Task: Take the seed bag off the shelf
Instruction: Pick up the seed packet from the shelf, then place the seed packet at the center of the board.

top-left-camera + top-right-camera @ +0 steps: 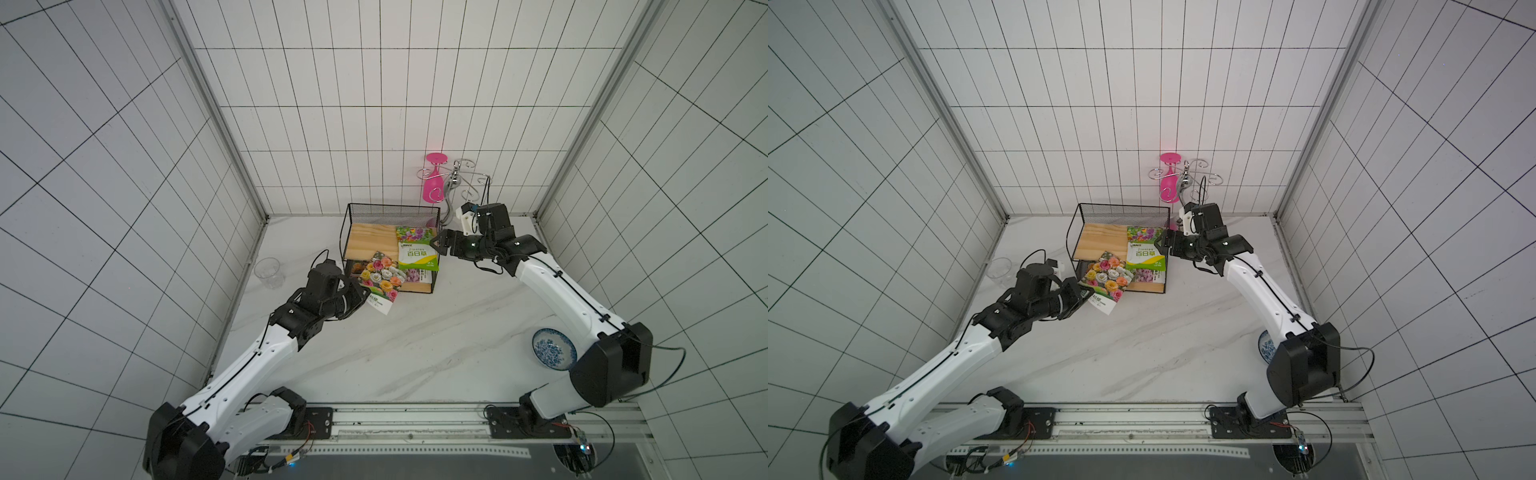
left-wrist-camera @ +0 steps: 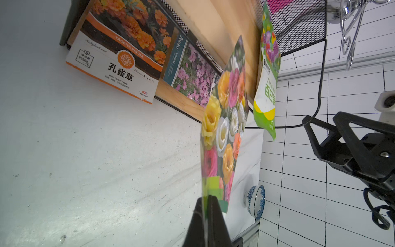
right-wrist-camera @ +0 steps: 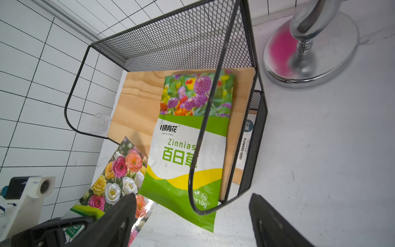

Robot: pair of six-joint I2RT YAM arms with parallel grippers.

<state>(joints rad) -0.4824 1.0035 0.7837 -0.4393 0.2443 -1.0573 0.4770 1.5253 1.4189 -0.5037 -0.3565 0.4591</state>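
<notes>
Left gripper [image 2: 206,202] is clamped on the lower edge of the rose-print seed bag [image 1: 380,277]. The bag slants up from the jaws, its far corner at the front of the shelf [image 1: 388,211]; whether it touches there is unclear. Right gripper [image 1: 435,246] stands with jaws apart just beside the shelf's right end, near the green zinnia bag [image 1: 415,249], which lies on the upper board and overhangs its front. On the lower board lie a marigold bag [image 2: 119,53] and a pink-flower bag [image 2: 192,74].
</notes>
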